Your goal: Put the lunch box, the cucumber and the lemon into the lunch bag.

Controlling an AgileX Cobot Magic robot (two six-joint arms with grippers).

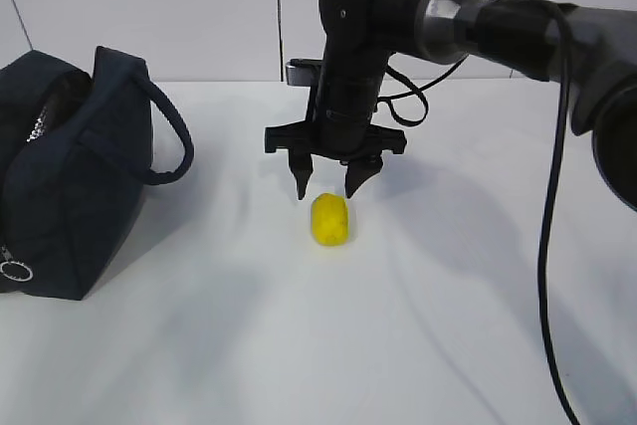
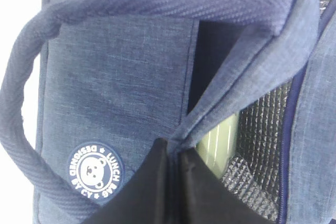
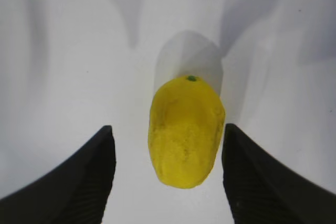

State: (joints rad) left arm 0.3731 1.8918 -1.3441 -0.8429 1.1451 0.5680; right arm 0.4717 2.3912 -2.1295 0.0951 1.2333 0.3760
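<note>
On the white table (image 1: 249, 345), before a pale panelled wall, the lemon (image 1: 329, 219) lies mid-table, long axis running near-to-far, green-dotted tip far, under the right gripper (image 1: 330, 184), whose fingers gape wide, holding nothing, straddling it.

Brightness: strong, even light is flooding the white table (image 1: 299, 345), which is washing out toward pure white in the left wrist view.
Shadows: soft grey shadows are spreading under the right arm (image 1: 518, 27) and beside the lunch bag (image 1: 70, 176); several faint overlapping shadows are fanning behind the lemon (image 3: 185, 129), suggesting more than one lamp overhead.
Glare: the bag's silvery lining (image 2: 257, 129) is glinting in small points.
Focus: the bag's fabric weave and the logo (image 2: 94, 173) are showing sharply; the right gripper (image 3: 168, 177) fingers are blurring at the frame's bottom edge, and the left gripper (image 2: 173, 192) is appearing as a dark, soft mass.
Exposure: the navy bag is reading nearly black in the exterior view.
</note>
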